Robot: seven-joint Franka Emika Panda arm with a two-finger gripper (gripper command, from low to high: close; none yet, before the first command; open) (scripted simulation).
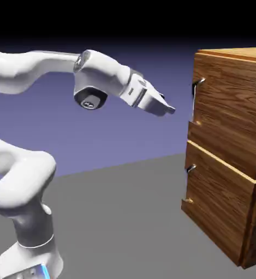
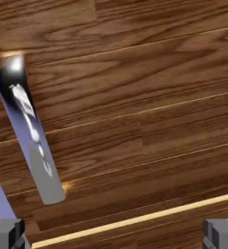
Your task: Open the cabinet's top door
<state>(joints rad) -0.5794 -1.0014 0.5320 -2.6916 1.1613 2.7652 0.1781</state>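
The brown wood-grain cabinet (image 1: 228, 158) stands at the right of the exterior view. Its top door (image 1: 233, 109) is the upper panel, and it looks shut, with a slim silver bar handle (image 1: 195, 92) at its left edge. My gripper (image 1: 169, 108) hangs in the air a short way left of that handle, pointing at it and touching nothing. In the hand view the wood of the top door (image 2: 135, 112) fills the picture and the handle (image 2: 30, 141) runs slanted down the left side. My two grey fingertips (image 2: 6, 233) show far apart in the bottom corners, open and empty.
Below the top door sits the lower panel (image 1: 222, 196) with a small short handle (image 1: 190, 168). The grey floor (image 1: 124, 218) stretches from my arm's base to the cabinet.
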